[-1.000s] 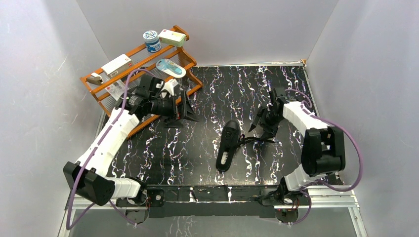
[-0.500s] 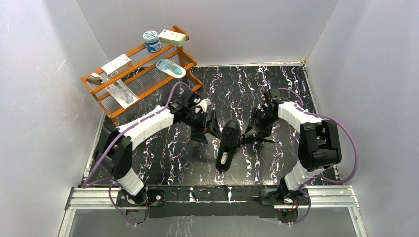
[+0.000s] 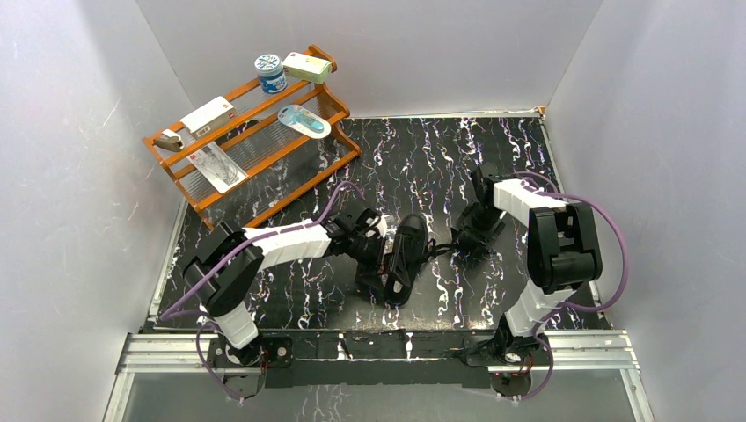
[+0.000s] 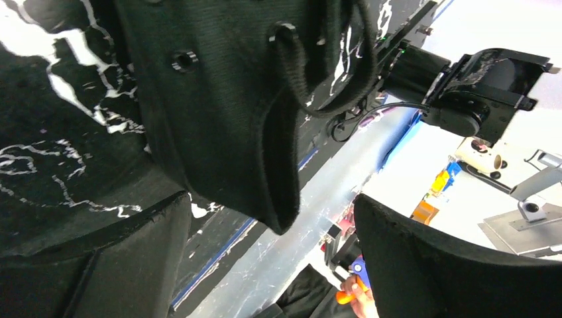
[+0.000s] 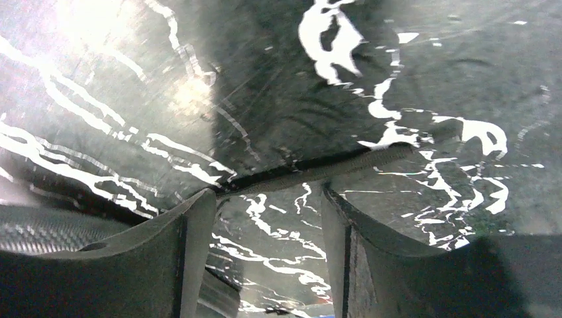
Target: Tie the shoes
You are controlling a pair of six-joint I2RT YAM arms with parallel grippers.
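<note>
1. Table (image 3: 413, 149), black with white marbling: it is filling the middle of my top view.
2. Wooden rack (image 3: 299, 180): it is standing at 10 o'clock on the table, carrying small boxes and a blue-lidded tub (image 3: 269, 72).
3. Left arm (image 3: 281, 242) and right arm (image 3: 563, 246): both are reaching inward, toward the shoe.
4. Shoe (image 3: 405, 255) (image 4: 225, 99), black: it is lying just toward 6 o'clock of the table's centre, running lengthwise from 12 to 6.
5. Left gripper (image 3: 378, 264) (image 4: 272, 265): it is sitting at the shoe's 9 o'clock with its fingers spread apart, and the shoe's collar edge is hanging in the gap.
6. Right gripper (image 3: 475, 242) (image 5: 265, 232): it is sitting at the shoe's 3 o'clock, low over the table, fingers parted and gripping nothing.
7. Lace (image 3: 437, 251) (image 5: 331, 167): it is trailing from the shoe toward 3 o'clock, lying flat just past the right fingertips.
</note>
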